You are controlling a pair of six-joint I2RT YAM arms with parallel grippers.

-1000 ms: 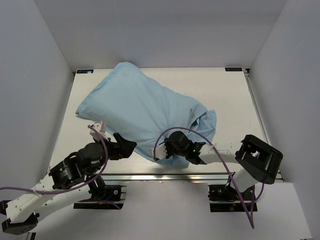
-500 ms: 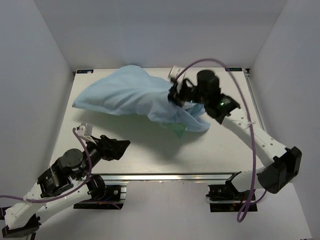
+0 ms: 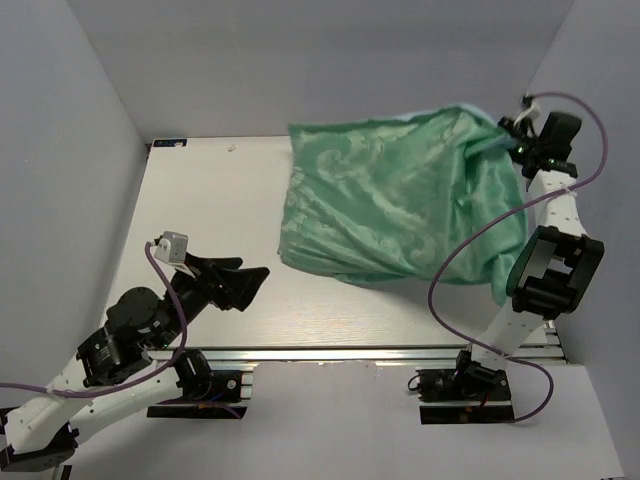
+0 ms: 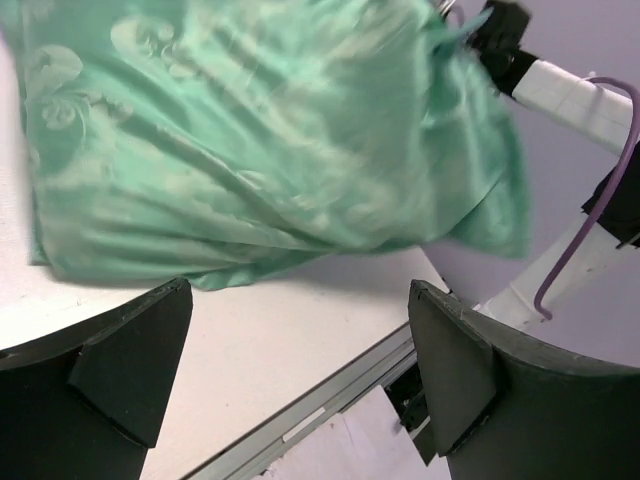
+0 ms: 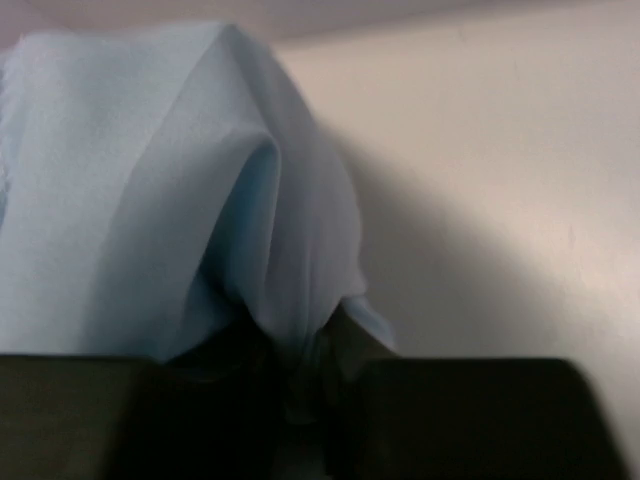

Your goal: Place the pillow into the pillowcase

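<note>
The pillowcase [image 3: 400,195] hangs spread over the back right of the table, its glossy mint green face toward the top camera. My right gripper [image 3: 512,135] is raised high at the back right and is shut on the pillowcase's upper corner. In the right wrist view the light blue face [image 5: 150,200] bunches between the shut jaws. My left gripper [image 3: 252,282] is open and empty high over the front left of the table; the green fabric [image 4: 250,140] fills the upper part of the left wrist view. The pillow is out of view.
The white table [image 3: 200,210] is bare at the left and front. Its metal front rail [image 3: 330,352] runs along the near edge. Grey walls [image 3: 80,150] enclose the table on the left, back and right.
My right arm has swung the pillowcase from the front centre up to the back right, turning its green face to the camera. My left gripper has stayed open at the front left.
</note>
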